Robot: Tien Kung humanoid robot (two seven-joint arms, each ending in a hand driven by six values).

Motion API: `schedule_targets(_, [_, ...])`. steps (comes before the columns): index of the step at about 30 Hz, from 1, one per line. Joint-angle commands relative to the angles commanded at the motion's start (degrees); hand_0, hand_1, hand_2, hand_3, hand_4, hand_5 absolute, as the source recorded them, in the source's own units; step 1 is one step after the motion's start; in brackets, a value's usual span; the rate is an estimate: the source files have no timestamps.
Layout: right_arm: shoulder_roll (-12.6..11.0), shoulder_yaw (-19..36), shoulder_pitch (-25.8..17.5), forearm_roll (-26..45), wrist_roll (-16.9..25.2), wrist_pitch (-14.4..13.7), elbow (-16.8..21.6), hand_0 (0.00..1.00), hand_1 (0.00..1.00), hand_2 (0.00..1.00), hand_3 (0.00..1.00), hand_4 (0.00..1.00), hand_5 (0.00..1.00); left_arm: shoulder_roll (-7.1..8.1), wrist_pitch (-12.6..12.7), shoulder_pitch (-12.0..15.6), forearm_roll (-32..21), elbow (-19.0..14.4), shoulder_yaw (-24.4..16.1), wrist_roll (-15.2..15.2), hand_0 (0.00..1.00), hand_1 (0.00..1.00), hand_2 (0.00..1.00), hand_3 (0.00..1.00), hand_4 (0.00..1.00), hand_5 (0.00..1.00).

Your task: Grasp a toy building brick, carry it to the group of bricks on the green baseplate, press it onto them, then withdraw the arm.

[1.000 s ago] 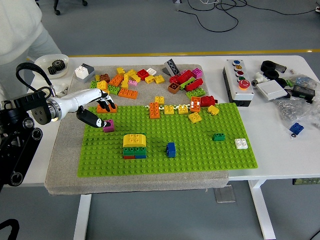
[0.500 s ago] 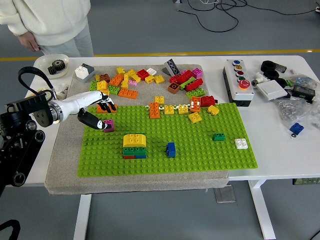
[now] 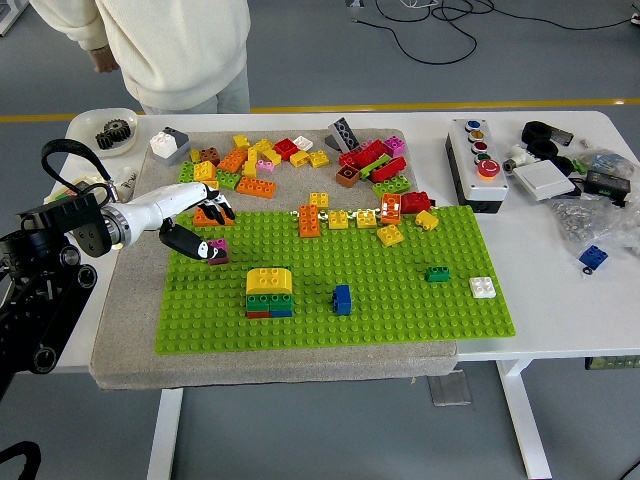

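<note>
The left hand (image 3: 196, 228) spreads its fingers by a magenta brick (image 3: 217, 251) on the green baseplate (image 3: 400, 300); the stacked bricks (image 3: 269, 292) sit just right of them.

Black left arm (image 3: 45, 270), looped black cable, white left hand (image 3: 185, 225), black fingertips

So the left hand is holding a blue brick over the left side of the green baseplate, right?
Not quite: the head view shows the left hand empty beside a magenta brick, not holding a blue one. It is indeed over the left side of the green baseplate.
</note>
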Motion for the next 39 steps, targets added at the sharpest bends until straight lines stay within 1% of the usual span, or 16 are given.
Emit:
schedule_targets(8, [0.04, -0.03, 0.03, 0.00, 0.07, -0.03, 0.00, 0.751, 0.650, 0.724, 0.633, 0.894, 0.468, 0.35, 1.52, 0.21, 0.00, 1.62, 0.79, -0.44, 0.878, 0.707, 0.658, 0.675, 0.899, 0.207])
schedule_targets(23, [0.12, -0.07, -0.02, 0.00, 0.10, -0.05, 0.00, 0.751, 0.650, 0.725, 0.634, 0.895, 0.469, -0.31, 3.65, 0.39, 0.00, 2.83, 0.68, -0.08, 0.879, 0.708, 0.653, 0.673, 0.899, 0.199])
schedule_targets(25, [0.12, -0.07, -0.01, 0.00, 0.10, -0.05, 0.00, 0.750, 0.650, 0.725, 0.634, 0.895, 0.468, -0.32, 3.69, 0.40, 0.00, 2.86, 0.68, -0.08, 0.880, 0.707, 0.654, 0.668, 0.898, 0.198])
schedule_targets(29, [0.10, -0.05, 0.01, 0.00, 0.15, -0.08, 0.00, 0.750, 0.650, 0.725, 0.634, 0.895, 0.468, -0.18, 4.66, 0.77, 0.00, 3.38, 1.25, -0.23, 0.880, 0.707, 0.654, 0.668, 0.898, 0.198])
schedule_targets(39, [0.15, -0.11, -0.04, 0.00, 0.18, -0.09, 0.00, 0.750, 0.651, 0.725, 0.634, 0.895, 0.467, -0.02, 6.02, 0.99, 0.00, 4.43, 1.93, -0.42, 0.880, 0.706, 0.652, 0.656, 0.893, 0.193])
